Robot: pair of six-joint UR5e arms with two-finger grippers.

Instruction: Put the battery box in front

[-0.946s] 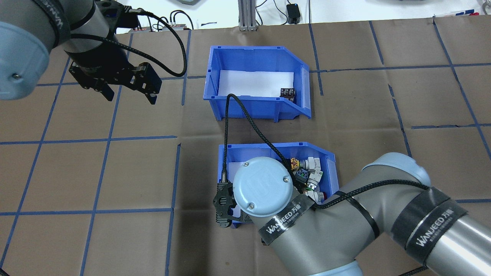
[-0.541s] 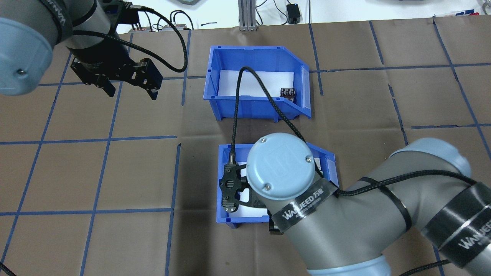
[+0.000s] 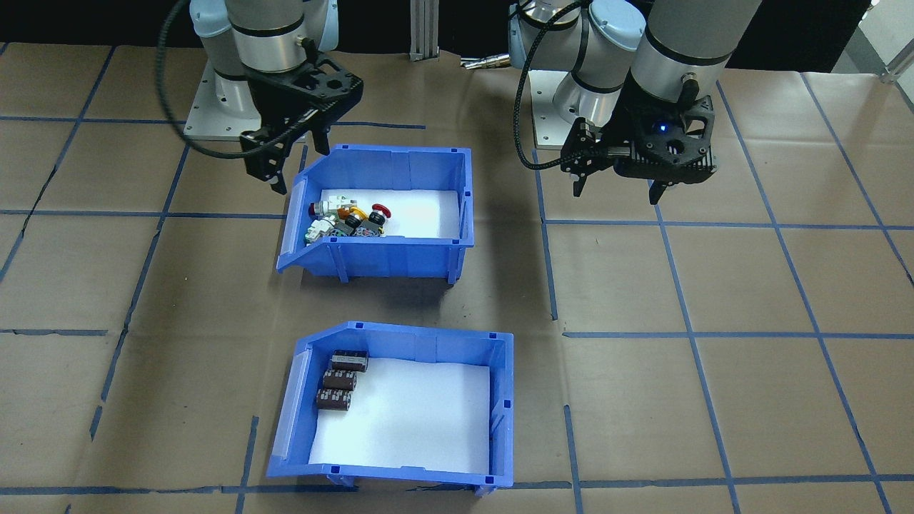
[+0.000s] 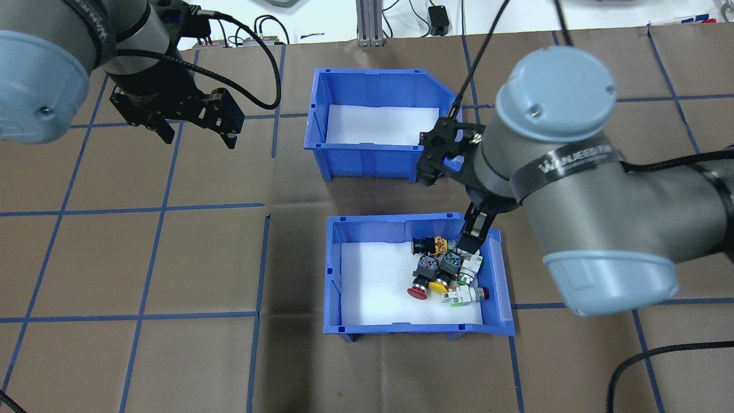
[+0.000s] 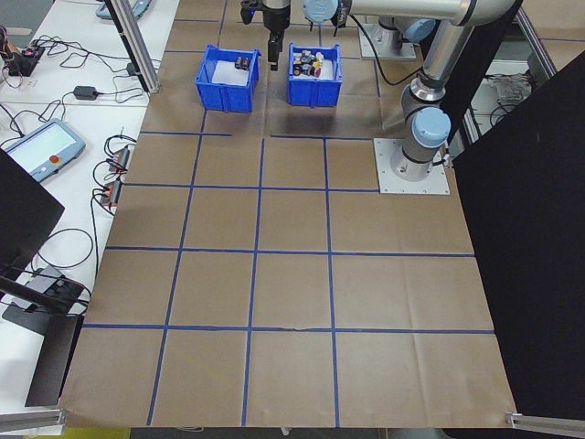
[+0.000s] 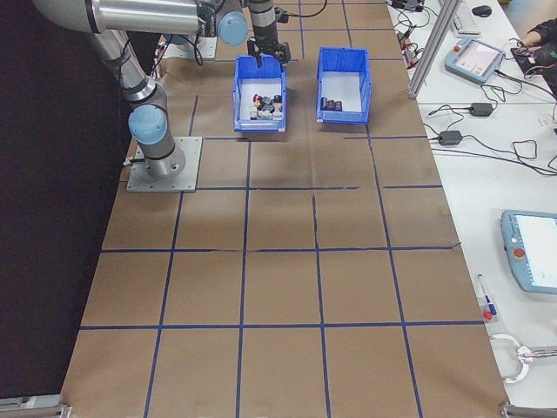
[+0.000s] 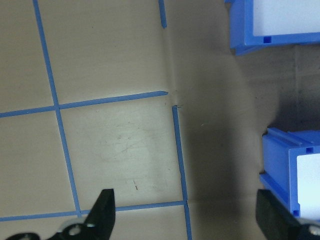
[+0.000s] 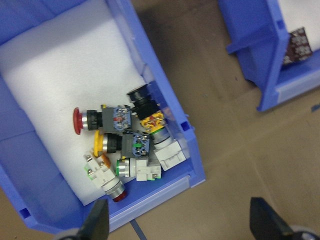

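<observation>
Battery box untouched, both arms hovering

The battery box (image 3: pixel 400 403) sits beyond the switch bin (image 3: pixel 378 214), away from the robot; right gripper (image 4: pixel 459 201), jaws spread, hangs between them; left gripper (image 3: pixel 618 191), released, well aside; the risk is seizing the look-alike switch bin.

Blue bin (image 4: pixel 335 275) holding colourful push-button switches (image 4: pixel 444 269); brown paper-covered table (image 4: pixel 172 258), blue tape grid (image 4: pixel 155 205); teach pendant (image 6: pixel 533 261) on side bench.
</observation>
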